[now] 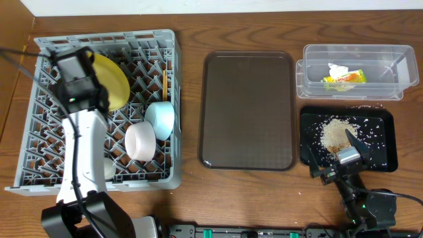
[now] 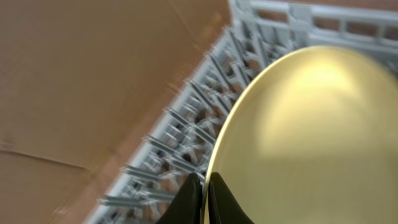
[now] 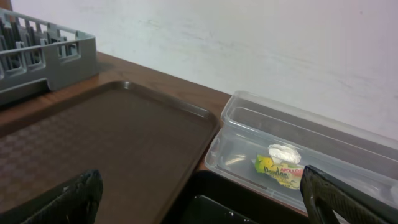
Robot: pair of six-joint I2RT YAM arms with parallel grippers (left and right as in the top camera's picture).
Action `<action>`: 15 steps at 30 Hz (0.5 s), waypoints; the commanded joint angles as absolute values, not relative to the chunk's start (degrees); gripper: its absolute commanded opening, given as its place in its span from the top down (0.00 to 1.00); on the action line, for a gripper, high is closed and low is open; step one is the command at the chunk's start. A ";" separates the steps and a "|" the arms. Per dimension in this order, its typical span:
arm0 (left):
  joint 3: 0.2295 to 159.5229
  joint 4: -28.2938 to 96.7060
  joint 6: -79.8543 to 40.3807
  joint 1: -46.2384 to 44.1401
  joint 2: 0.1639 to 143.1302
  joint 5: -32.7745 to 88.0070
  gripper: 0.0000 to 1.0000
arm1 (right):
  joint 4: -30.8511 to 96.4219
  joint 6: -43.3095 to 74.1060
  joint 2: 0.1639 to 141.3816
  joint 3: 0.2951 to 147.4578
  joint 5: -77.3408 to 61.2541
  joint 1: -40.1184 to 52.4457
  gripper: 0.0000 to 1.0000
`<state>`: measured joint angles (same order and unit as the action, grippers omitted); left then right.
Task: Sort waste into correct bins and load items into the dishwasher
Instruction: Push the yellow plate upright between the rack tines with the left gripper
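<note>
Now, yellow plate [image 2: 311, 124] rim pinched in left tool [image 2: 204, 180]

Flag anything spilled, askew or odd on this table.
Pale grains lie scattered loose across the black tray, and a few specks sit on the table just beyond its far edge. Nothing else stands out.

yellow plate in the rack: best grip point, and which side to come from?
Take the thin rim, pinched across its thickness, coming from above at its left edge. The yellow plate leans on edge among the dish rack tines, so only its rim is free. The left gripper looks closed there.
</note>
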<state>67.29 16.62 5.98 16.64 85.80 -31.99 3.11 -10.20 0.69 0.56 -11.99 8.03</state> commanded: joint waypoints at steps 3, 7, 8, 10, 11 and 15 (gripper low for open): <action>67.55 13.45 15.75 11.92 84.95 -46.09 0.93 | 3.05 -10.79 0.49 0.32 -12.27 7.18 0.01; 67.55 14.04 15.86 10.39 84.97 -45.98 0.93 | 3.05 -10.79 0.49 0.32 -12.27 7.18 0.01; 67.55 14.28 15.86 10.28 84.97 -45.93 0.93 | 3.07 -10.79 0.54 0.32 -12.25 7.18 0.01; 67.55 14.72 15.84 10.31 84.97 -45.91 0.93 | 3.05 -10.79 0.56 0.32 -12.25 7.18 0.01; 67.55 14.90 15.84 10.31 84.97 -45.91 0.92 | 3.05 -10.79 0.56 0.32 -12.27 7.18 0.01; 67.55 16.29 15.86 10.31 84.97 -42.92 0.92 | 3.05 -10.79 0.60 0.32 -12.27 7.18 0.01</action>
